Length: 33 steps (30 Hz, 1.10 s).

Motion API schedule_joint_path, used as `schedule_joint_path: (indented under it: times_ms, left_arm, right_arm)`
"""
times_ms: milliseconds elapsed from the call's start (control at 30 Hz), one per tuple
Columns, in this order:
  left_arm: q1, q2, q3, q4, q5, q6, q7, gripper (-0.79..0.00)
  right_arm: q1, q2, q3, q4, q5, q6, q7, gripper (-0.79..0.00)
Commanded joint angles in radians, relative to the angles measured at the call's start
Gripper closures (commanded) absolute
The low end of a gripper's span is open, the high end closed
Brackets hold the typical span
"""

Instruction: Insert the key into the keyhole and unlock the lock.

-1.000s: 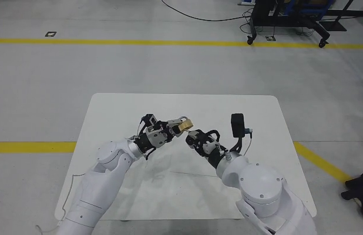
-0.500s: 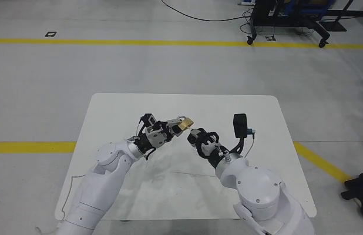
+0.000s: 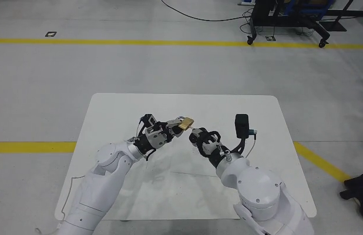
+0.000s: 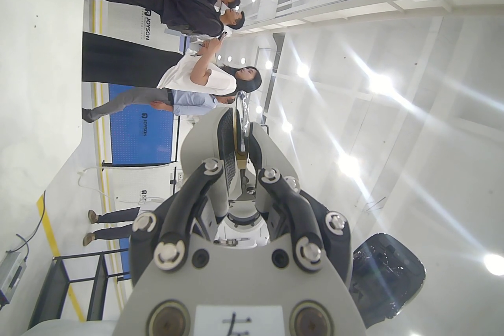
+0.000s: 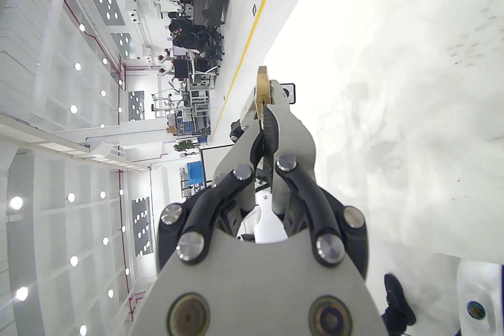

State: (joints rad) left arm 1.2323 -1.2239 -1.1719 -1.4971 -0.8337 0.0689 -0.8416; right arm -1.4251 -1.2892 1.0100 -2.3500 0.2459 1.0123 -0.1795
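The left gripper (image 3: 178, 126) pinches the lock (image 3: 185, 123) and the right gripper (image 3: 195, 136) pinches the key (image 5: 261, 85), above the table's (image 3: 111, 117) middle. Align the key with the keyhole first, then push slowly.

Gold lock (image 3: 184, 123) — white table (image 3: 123, 111) — yellow floor line (image 3: 111, 42).

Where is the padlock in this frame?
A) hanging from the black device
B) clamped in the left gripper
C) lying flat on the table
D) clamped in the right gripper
B: the brass padlock is pinched in the left gripper, held up off the table, while the right gripper is shut on the key.
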Motion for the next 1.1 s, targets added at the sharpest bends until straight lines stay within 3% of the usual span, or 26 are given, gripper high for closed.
schedule_joint_path:
  times_ms: [0,1067]
  left_arm:
    - [0.001,0.000,-0.001,-0.001,0.000,0.000,0.000,0.000]
    - [-0.002,0.009,-0.017,-0.011,0.063,-0.029,-0.085,0.000]
  right_arm:
    - [-0.002,0.000,0.000,0.000,-0.003,0.000,0.003,0.000]
    - [-0.011,0.000,0.030,0.000,-0.025,0.000,0.092,0.000]
